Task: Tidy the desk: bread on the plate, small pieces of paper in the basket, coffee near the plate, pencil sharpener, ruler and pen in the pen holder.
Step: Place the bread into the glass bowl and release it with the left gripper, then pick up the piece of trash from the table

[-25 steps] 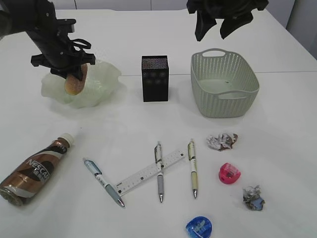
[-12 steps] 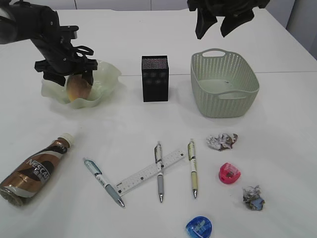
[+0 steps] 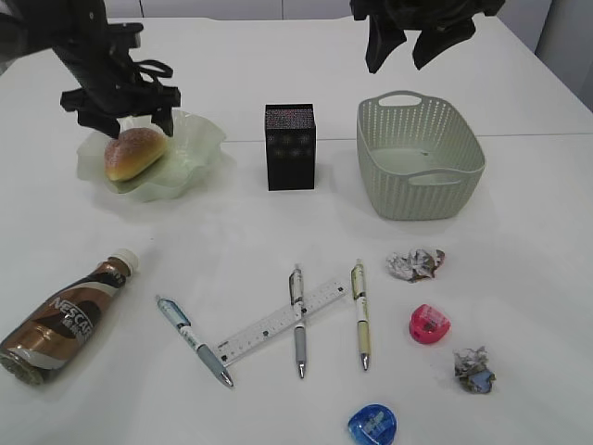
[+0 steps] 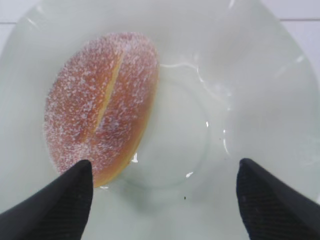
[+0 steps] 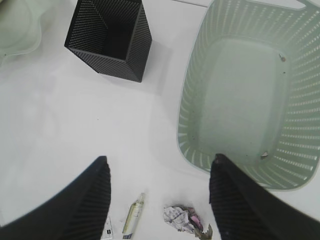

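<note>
we see the soft sugar-dusted split bread roll (image 4: 102, 107) at 9 o'clock on the wavy pale-green glass plate (image 4: 260, 80); squashy, pinch its sides lightly. left gripper (image 4: 162, 200) jaws wide, empty; right gripper (image 5: 160, 200) parted, empty.

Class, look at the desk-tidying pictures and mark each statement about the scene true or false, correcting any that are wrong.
1. The bread lies on the plate. True.
2. The left gripper is clamped on the bread. False: its jaws stand open above the plate, holding nothing.
3. The basket holds both crumpled paper pieces. False: both paper pieces lie on the table in front of it.
4. The coffee bottle lies on its side. True.
5. The ruler stands in the pen holder. False: it lies on the table among the pens.
</note>
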{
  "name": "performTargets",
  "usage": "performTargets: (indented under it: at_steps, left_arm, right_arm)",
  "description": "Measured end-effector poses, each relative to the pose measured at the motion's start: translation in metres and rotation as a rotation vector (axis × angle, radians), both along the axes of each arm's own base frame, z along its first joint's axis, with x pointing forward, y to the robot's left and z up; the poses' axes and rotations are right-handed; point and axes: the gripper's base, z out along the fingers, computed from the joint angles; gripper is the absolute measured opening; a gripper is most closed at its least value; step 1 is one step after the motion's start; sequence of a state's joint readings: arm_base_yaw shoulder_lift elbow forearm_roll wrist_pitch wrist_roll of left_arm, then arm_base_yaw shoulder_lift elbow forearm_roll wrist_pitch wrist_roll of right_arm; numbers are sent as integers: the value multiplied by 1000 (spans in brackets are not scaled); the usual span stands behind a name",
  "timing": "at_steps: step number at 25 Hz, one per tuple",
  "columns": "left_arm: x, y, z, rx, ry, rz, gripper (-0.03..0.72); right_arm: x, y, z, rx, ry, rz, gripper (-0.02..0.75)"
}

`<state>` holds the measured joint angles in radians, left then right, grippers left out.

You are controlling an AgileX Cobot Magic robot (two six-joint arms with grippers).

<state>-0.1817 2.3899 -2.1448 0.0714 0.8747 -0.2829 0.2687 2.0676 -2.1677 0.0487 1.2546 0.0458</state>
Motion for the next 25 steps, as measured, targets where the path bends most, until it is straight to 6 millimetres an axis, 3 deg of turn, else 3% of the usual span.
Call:
performTargets:
  at_steps: [5, 13, 16, 20, 25]
  left_arm:
    - [1, 1, 49, 1, -24, 12, 606]
    - [-17, 2, 83, -6, 59, -5, 571]
    - [-26, 0, 106, -38, 28, -37, 568]
    - [-48, 1, 151, -61, -45, -66, 552]
    - [-97, 11, 207, -58, -113, -84, 547]
  right_arm:
    - [-1, 0, 3, 3, -5, 0, 487]
    - [-17, -4, 34, 24, -71, 1, 488]
    - [-23, -6, 44, 29, -92, 1, 488]
    - [-35, -9, 62, 41, -134, 1, 488]
    - [-53, -14, 88, 57, -194, 1, 488]
